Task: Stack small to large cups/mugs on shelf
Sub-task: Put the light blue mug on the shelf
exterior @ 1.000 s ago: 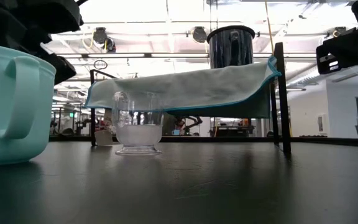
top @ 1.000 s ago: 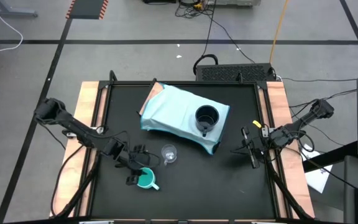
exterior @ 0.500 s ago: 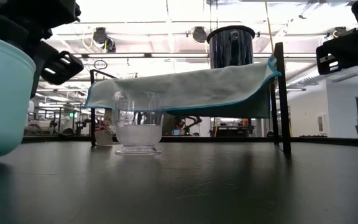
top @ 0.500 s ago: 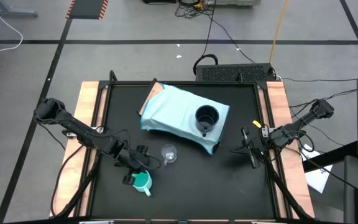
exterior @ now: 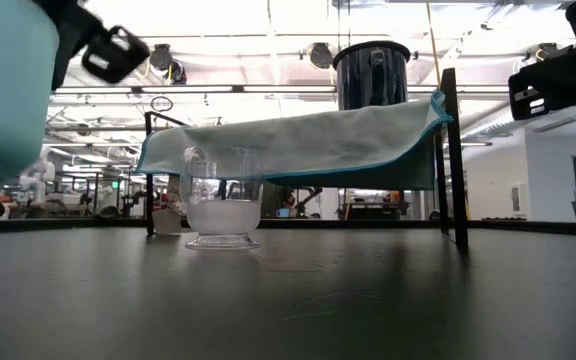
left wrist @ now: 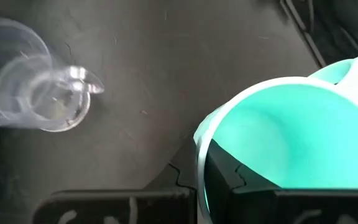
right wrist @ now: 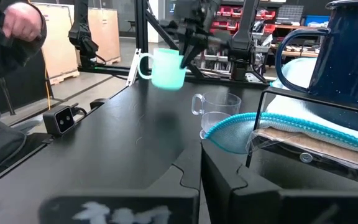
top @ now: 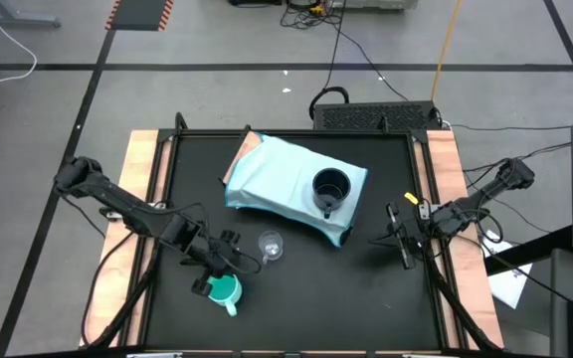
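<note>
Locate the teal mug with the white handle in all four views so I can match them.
High view: teal mug with the white handle, lower left of the black table, at the left gripper.
Low view: upper left corner, lifted clear of the tabletop.
Left wrist view: right half, one finger inside the rim.
Right wrist view: upper middle, held in the air.
Shared landmark: the clear glass cup.

No legible text, label or brand anywhere on the table or its things. White marks on the wrist-mount plates are smeared past reading. Signs and boxes in the room behind are too small to make out.
</note>
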